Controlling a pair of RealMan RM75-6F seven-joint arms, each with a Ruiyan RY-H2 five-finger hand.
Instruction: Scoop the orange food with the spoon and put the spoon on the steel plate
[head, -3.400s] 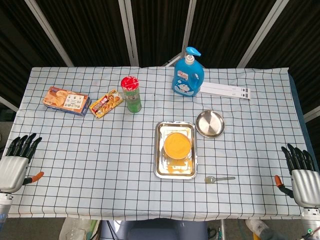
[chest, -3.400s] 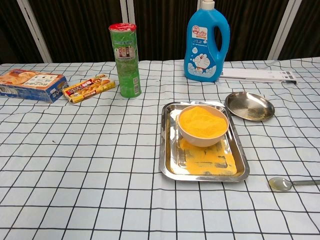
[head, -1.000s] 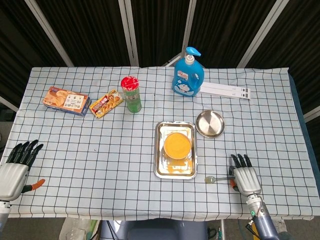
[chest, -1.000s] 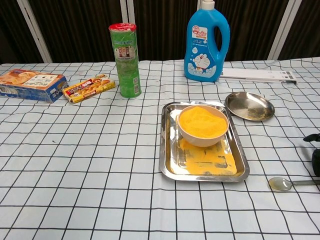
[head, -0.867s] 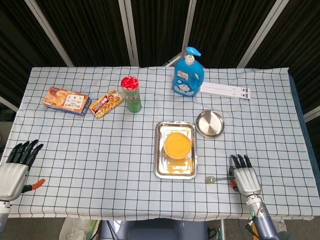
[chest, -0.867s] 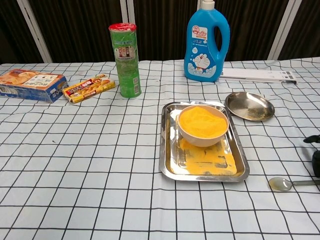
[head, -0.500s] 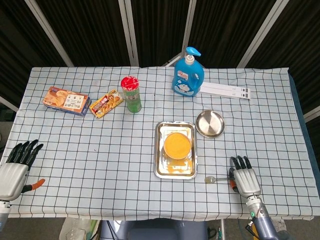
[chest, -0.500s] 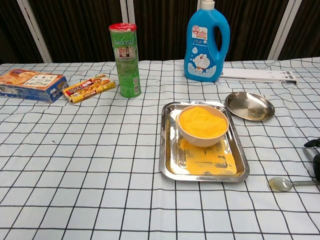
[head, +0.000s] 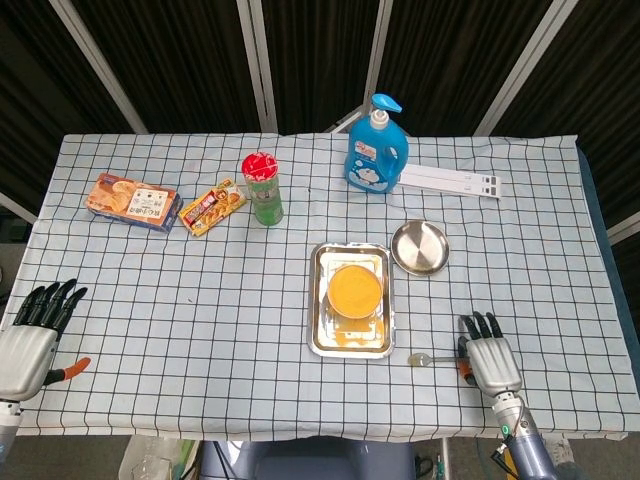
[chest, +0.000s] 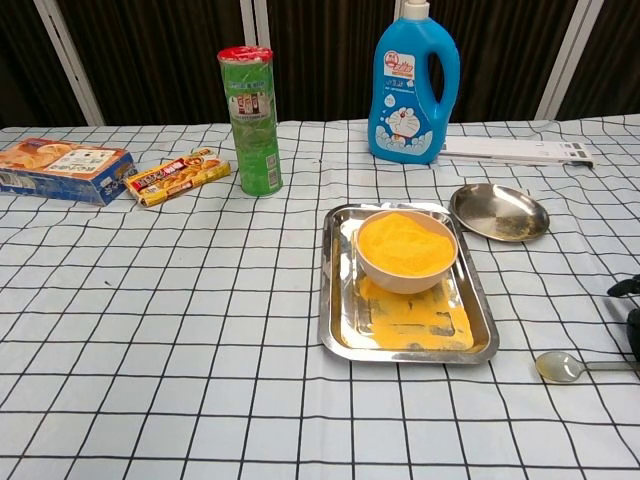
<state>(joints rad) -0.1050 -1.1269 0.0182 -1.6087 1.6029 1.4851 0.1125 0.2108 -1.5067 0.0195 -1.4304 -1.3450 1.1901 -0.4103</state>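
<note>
Reaching for spoon: our right robot hand sits over handle end, fingers half closed, nothing gripped yet. Left robot hand idle at near bench edge, spread. Spoon flat on bench, just right of steel tray. Bowl of orange food in tray; round steel plate beyond. Next we judge: close on handle, lift.

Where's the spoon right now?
In the head view the spoon lies flat on the checked cloth near the table's front edge, on the robot's right side. It sits between the tray and the right hand, which is at its handle end.
</note>
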